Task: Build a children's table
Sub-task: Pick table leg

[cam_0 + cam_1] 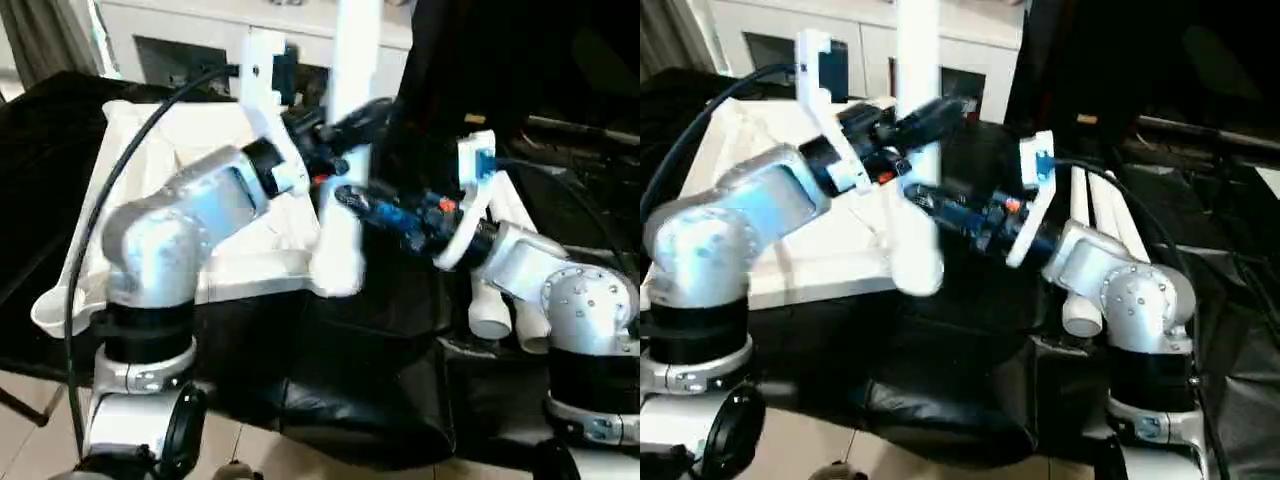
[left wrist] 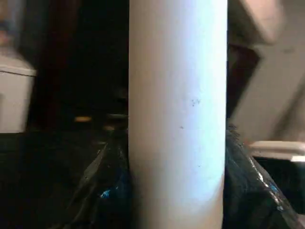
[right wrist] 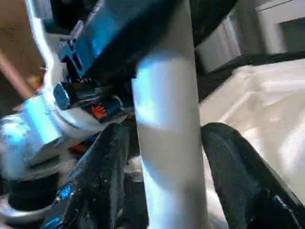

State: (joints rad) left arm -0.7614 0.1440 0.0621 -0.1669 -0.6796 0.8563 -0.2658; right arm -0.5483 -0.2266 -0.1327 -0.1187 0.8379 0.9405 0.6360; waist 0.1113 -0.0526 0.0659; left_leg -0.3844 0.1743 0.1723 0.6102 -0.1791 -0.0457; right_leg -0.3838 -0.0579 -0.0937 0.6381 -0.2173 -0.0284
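A white tube leg (image 1: 345, 150) stands nearly upright in the air between the robot's two arms, its lower, rounded end hanging just above the near edge of the tabletop (image 1: 150, 250), which lies on a black-covered surface (image 1: 350, 380) in front of the robot, ribbed side up. The left gripper (image 1: 335, 135) reaches in from the left and is pinched onto the leg partway up; in the left wrist view the tube sits tight between the two black fingers (image 2: 107, 191), touching both. The right gripper (image 1: 350, 200) comes in from the right, lower down on the same leg. Its black fingers (image 3: 109, 162) straddle the tube, but from where I stand I cannot tell whether it is gripping the leg or only standing around it. The two grippers are close together, the left one just above the right. More white legs (image 1: 1100, 215) lie side by side on the black covering beyond the right arm, their open ends pointing toward the robot. A black cable (image 1: 110, 190) arcs over the left forearm and across the tabletop. A white cabinet (image 1: 200, 30) stands behind the work.
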